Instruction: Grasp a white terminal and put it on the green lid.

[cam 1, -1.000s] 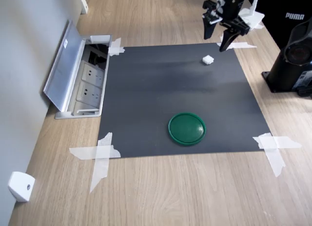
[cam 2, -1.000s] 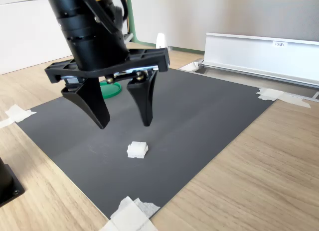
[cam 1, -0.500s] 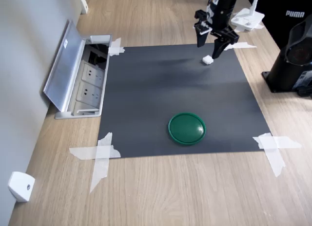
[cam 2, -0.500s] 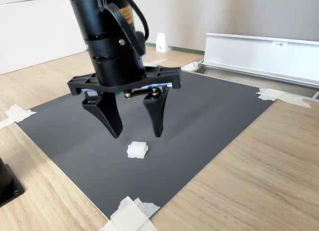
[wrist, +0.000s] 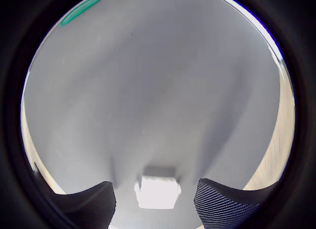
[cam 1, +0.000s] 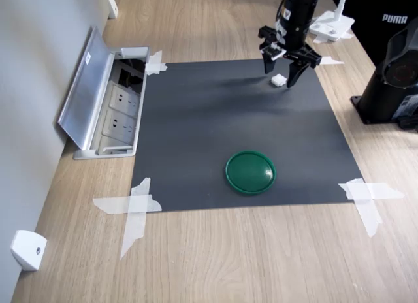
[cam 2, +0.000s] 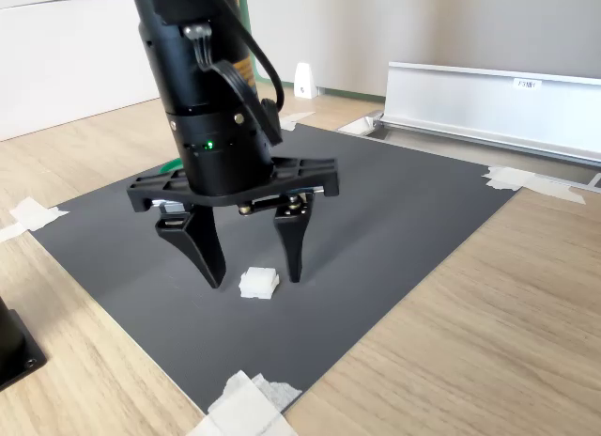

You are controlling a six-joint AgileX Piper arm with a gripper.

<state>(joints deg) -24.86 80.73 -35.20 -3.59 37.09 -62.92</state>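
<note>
**Wooden tabletop, black mat, end effector around a tiny white block**

Wood covers the tabletop (cam 1: 215, 257), and a big black mat (cam 1: 241, 130) lies flat on it. White tape strips (cam 1: 134, 208) hold the mat's corners down.

The end effector (cam 1: 285, 73) hangs low over the far corner of the mat in the first exterior view. Its two black fingers (cam 2: 291, 234) point straight down and stand wide apart. The white terminal (cam 2: 258, 283) sits on the mat between them. In the second exterior view the little block lies just in front of the fingertips, close to both, and I cannot tell if either one touches it. In the wrist view the block (wrist: 158, 191) shows as a bright white lump between the two dark pads (wrist: 219, 202), with a gap on each side.

The green lid (cam 1: 250, 172) lies flat on the mat, well apart from the white terminal, nearer the front edge in the first exterior view. It is round and shiny with a raised rim. Only a thin green sliver of it (wrist: 81, 9) shows at the edge of the wrist view.

A silver box with its flap open (cam 1: 104, 100) sits at the first exterior view's left, with power sockets inside. A small white wedge (cam 1: 27, 249) rests on the wood near the wall.
</note>
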